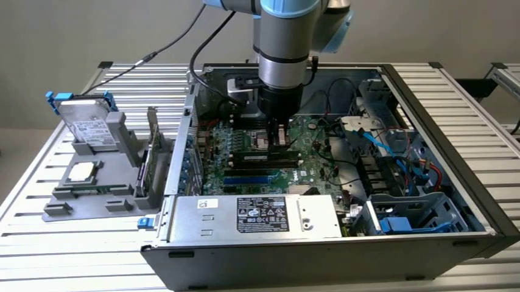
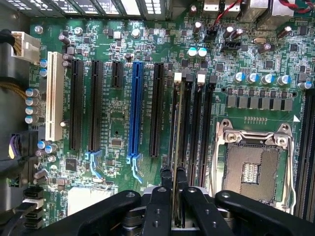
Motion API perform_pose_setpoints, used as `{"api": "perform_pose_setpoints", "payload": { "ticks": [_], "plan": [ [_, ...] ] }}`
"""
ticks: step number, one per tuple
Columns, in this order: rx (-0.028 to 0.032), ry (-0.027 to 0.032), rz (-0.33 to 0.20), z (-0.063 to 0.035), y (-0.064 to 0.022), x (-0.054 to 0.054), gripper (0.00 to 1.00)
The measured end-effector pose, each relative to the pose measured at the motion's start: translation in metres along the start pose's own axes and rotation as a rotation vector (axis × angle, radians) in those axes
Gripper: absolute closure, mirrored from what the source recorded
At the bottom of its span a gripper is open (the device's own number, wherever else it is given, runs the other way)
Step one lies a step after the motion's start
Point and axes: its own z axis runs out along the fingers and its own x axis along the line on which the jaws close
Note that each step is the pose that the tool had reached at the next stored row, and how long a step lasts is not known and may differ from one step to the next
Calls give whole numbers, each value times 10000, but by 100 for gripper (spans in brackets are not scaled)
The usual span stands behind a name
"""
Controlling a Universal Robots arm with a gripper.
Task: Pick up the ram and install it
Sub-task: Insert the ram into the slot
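Note:
My gripper (image 2: 174,178) is shut on the ram (image 2: 177,123), a thin green stick seen edge-on that runs out from between the black fingers (image 2: 158,206). It lies lengthwise along the black memory slots (image 2: 196,128), in line with the one ending in a white clip (image 2: 178,76). I cannot tell whether its edge touches that slot. In the exterior view the gripper (image 1: 276,137) hangs straight down inside the open computer case (image 1: 455,152), just above the green motherboard (image 1: 317,152).
An empty processor socket (image 2: 251,167) lies beside the memory slots, and a blue slot (image 2: 135,113) and a white slot (image 2: 55,96) lie on the other side. A power supply (image 1: 260,216) sits at the case's front. A grey holder (image 1: 89,194) outside carries a hard drive (image 1: 85,125), a processor chip (image 1: 84,172) and an expansion card (image 1: 150,152).

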Motion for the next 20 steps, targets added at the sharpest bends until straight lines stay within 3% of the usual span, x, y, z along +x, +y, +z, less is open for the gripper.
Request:
{"api": "perform_pose_setpoints", "payload": {
  "ticks": [5, 20],
  "plan": [
    [-3, 87, -20, 7, 0, -5, 86],
    [6, 95, 56, 55, -2, -43, 86]
  ]
}}
